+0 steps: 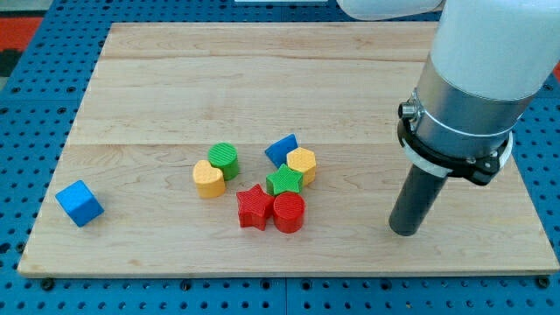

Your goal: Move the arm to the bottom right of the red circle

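My tip (405,231) rests on the pale wooden board (175,79), well right of the red plastic circle (289,213). Eight plastic blocks show: two red, two green, two yellow, two blue. There are no jaws, only the rod.

Board: a pale wooden board (262,79) fills most of the frame, on a blue pegboard surface (26,131).
Arm: a white and grey arm body (477,79) comes in from the upper right of the frame and ends in a dark rod.
My tip: my tip (404,231) rests on the board at lower right, well apart from the cluster, to the right of the red circle (289,213) and slightly lower.
Cluster, frame centre: red star (254,207) touching the red circle's left side; green star (284,181) just above them; yellow hexagon (302,164) and blue block (282,149) above that.
Left pair: green circle (224,160) touching yellow heart (208,178).
Far left: blue cube (80,203) alone near the board's lower left edge.
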Controlling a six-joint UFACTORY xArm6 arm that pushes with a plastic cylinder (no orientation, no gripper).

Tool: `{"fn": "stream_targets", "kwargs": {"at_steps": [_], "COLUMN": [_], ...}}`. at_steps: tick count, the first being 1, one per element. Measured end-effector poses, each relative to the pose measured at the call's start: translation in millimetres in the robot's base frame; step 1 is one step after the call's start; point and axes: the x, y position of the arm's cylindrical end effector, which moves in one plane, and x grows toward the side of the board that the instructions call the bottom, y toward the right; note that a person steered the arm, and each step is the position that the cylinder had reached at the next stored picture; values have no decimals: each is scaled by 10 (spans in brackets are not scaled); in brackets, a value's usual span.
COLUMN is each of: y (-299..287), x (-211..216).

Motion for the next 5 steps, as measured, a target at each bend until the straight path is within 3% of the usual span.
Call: {"fn": "stream_targets", "kwargs": {"at_steps": [2, 5], "y": [2, -89], "x": [486, 502]}}
